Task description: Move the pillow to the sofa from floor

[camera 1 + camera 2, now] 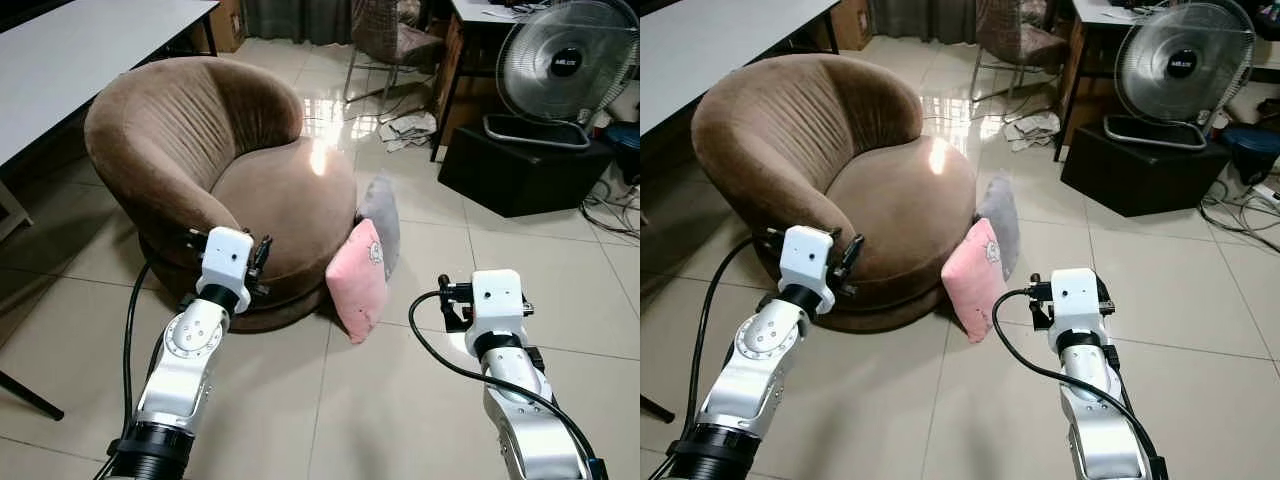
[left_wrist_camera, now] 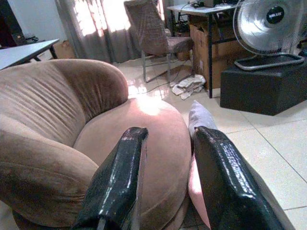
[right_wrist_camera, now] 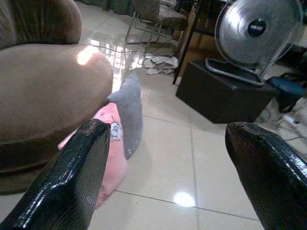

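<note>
A pink pillow [image 1: 358, 280] stands on edge on the tiled floor, leaning against the front right of the round brown sofa [image 1: 250, 170]. A grey pillow [image 1: 383, 218] leans just behind it. My left gripper [image 2: 170, 136] is held up in front of the sofa's near rim, open and empty, with its fingers [image 2: 120, 182] pointing across the seat. My right gripper [image 3: 170, 129] hovers over the floor to the right of the pink pillow [image 3: 112, 153]. It is wide open with nothing between its fingers, and it stays apart from the pillow.
A fan [image 1: 568, 60] sits on a black box [image 1: 520, 165] at the back right, with cables [image 1: 610, 210] beside it. A chair [image 1: 390, 40] and crumpled papers [image 1: 408, 128] lie behind the sofa. A white table [image 1: 70, 60] runs along the left.
</note>
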Available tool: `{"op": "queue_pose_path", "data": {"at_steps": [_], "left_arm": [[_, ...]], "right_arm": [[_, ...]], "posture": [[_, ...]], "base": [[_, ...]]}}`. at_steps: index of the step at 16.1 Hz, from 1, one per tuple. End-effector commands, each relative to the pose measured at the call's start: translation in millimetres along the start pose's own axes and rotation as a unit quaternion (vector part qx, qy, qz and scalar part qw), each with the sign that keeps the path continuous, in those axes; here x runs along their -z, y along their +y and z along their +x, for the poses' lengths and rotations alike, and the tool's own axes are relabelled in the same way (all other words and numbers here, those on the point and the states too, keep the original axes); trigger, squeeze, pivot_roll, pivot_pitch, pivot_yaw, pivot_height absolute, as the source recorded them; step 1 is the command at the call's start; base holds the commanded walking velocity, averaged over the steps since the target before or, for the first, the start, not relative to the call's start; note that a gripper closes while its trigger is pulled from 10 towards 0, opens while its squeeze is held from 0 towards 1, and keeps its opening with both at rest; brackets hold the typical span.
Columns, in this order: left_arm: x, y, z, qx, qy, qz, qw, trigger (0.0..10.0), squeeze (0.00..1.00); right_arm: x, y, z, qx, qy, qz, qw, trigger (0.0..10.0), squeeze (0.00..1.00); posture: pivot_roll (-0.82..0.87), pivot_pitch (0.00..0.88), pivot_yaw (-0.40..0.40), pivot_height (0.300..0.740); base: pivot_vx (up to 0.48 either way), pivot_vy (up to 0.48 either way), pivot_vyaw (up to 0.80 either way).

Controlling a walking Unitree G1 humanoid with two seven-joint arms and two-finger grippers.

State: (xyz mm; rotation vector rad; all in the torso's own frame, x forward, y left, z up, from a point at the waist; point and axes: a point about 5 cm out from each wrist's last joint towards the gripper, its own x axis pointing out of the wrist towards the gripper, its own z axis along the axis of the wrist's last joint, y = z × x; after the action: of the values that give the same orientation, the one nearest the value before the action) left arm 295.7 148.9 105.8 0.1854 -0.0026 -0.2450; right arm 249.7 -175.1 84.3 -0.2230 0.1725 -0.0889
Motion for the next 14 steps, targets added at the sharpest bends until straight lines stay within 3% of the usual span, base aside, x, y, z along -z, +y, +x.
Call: {"op": "queue_pose_path", "data": {"at_steps": [1,9,14], "left_arm": [[-1.5,0.8,1.0,0.004,-0.005,0.000,1.000,10.0,0.00],[-1.6,-1.7,2.2,0.010,-0.010,-0.002,1.000,10.0,0.00],[-0.3,-1.5,2.1,0.010,-0.010,-0.002,1.000,10.0,0.00]], "right_arm": [[-2.0,-1.1,1.8,-0.004,-0.004,0.019,1.000,10.0,0.00],[-1.8,0.0,0.5,-0.009,-0.010,0.014,1.000,10.0,0.00],[-1.9,3.7,0.6,-0.025,-0.015,-0.002,1.000,10.0,0.00]], "posture": [[-0.07,0.000,0.030,0.740],[-0.08,0.000,0.028,0.740],[-0.08,0.000,0.025,0.740]], "base": [[0.315,0.000,-0.80],[0.322,0.000,-0.77],[0.322,0.000,0.00]]}}
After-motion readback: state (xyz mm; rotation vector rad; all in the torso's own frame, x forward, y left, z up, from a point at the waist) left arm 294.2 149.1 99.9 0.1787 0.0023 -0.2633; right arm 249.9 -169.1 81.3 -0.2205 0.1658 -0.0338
